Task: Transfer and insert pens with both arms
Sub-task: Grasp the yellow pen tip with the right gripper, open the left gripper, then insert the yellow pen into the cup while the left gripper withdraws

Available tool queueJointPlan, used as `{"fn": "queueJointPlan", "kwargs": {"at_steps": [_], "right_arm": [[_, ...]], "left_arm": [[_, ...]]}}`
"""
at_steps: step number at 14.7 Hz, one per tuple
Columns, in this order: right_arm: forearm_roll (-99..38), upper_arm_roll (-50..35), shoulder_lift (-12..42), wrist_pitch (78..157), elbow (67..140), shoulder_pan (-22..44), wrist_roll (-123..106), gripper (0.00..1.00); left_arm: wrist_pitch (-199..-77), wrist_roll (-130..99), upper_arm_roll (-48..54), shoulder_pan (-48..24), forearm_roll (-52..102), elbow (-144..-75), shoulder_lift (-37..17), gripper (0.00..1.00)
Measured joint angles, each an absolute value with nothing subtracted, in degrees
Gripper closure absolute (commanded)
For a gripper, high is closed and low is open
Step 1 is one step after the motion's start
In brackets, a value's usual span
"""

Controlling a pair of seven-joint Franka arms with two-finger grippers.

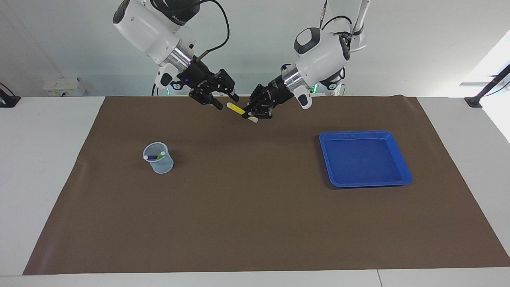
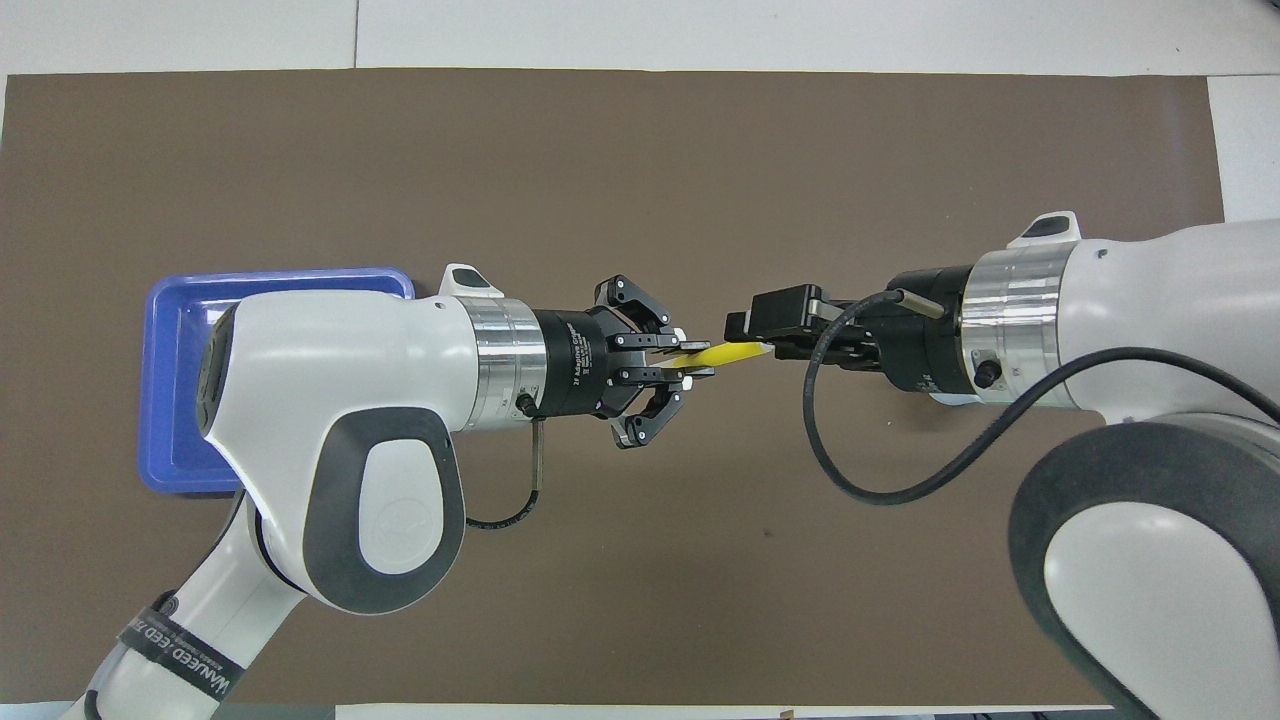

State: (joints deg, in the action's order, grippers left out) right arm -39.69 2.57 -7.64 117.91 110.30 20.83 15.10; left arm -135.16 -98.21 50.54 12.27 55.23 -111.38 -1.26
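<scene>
A yellow pen (image 1: pixel 238 109) with pale ends hangs tilted over the mat, between the two arms. My left gripper (image 1: pixel 252 115) is shut on its lower end; from overhead the left gripper (image 2: pixel 695 362) holds the yellow pen (image 2: pixel 728 353) pointing toward the right arm. My right gripper (image 1: pixel 227 101) has its fingers apart on either side of the pen's free end, and overhead the right gripper (image 2: pixel 755 338) meets the pen's tip. A purple pen (image 1: pixel 152 158) and a green pen (image 1: pixel 160 154) stand in a translucent cup (image 1: pixel 158 163) toward the right arm's end.
A blue tray (image 1: pixel 364 157) lies on the brown mat (image 1: pixel 255 223) toward the left arm's end. Overhead, the left arm covers part of the blue tray (image 2: pixel 175 400), and the right arm hides the cup.
</scene>
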Motion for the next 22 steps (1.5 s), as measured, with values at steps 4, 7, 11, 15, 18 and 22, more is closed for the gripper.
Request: {"fn": "queueJointPlan", "kwargs": {"at_steps": [4, 7, 11, 15, 18, 22], "right_arm": [[-39.69, 2.53, -7.64, 119.12, 110.67, 20.90, 15.13, 0.50], [-39.69, 2.53, -7.65, 119.14, 110.95, 20.90, 15.13, 0.68], [-39.63, 2.57, -7.64, 119.20, 111.36, 20.86, 15.13, 1.00], [-39.63, 2.59, -7.66, 119.22, 111.36, 20.85, 15.13, 1.00], [-39.64, 2.55, -7.67, 119.20, 111.33, 20.86, 15.13, 1.00], [-30.79, 2.71, -7.60, 114.98, 109.85, 19.92, 13.87, 1.00]], "left_arm": [[-135.25, -98.22, 50.54, 12.27, 55.28, -111.39, -1.26, 1.00], [-135.40, -98.26, 50.53, 12.27, 55.49, -111.40, -1.25, 1.00], [-135.99, -98.27, 50.44, 12.30, 56.27, -111.42, -1.15, 1.00], [-136.08, -98.53, 50.45, 12.29, 56.55, -111.48, -1.12, 0.01], [-136.69, -99.84, 50.48, 12.26, 56.67, -111.50, -0.73, 0.00], [-137.27, -100.24, 50.34, 12.39, 56.70, -111.50, 0.37, 0.00]]}}
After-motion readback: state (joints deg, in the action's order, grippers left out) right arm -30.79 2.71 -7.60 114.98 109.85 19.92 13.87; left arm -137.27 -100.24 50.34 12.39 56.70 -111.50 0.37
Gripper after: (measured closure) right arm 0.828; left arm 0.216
